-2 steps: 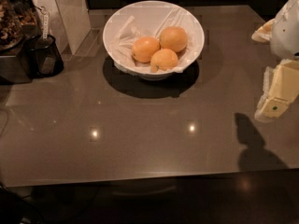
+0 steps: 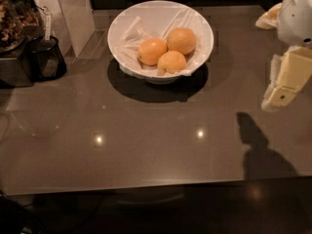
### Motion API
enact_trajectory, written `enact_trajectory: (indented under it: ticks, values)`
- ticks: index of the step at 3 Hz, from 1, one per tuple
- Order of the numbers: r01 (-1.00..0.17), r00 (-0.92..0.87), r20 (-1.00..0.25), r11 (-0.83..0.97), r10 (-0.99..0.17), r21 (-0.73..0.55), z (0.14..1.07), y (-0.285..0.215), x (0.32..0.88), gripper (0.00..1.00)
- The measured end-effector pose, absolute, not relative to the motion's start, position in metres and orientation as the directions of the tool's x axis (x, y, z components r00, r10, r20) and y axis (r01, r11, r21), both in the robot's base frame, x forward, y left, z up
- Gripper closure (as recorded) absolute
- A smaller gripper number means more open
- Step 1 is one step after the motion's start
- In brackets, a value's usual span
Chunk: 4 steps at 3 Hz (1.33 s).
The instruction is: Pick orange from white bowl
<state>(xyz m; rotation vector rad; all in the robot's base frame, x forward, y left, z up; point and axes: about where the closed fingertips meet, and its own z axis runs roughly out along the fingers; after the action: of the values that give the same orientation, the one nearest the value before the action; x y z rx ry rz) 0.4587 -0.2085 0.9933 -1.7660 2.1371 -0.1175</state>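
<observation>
The gripper [image 2: 282, 89] is seen at the right edge of the frame, above the table [image 2: 146, 145] and well apart from the white bowl [image 2: 161, 5]. It has been moved a little up and to the left since the earlier moment. It is wide open.

Three fruits are kept in the white bowl at the upper middle of the frame, on crumpled white paper [image 2: 131, 33]: the left orange [image 2: 152, 51], the back orange [image 2: 181, 40] and the front orange [image 2: 171, 62]. They are pressed close together. The bowl and the fruits have not been moved. A dark shadow [image 2: 253, 140] is cast on the table at the lower right.
</observation>
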Motion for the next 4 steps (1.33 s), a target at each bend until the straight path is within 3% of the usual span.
enact_trajectory:
  ticks: [2,4]
  values:
    - [-0.935,0.045,-0.273,0.056,-0.961,-0.350,1.030,-0.173,0.533,0.00]
    - [-0.915,0.056,-0.290,0.067,-0.955,-0.399,1.050,-0.172,0.541,0.00]
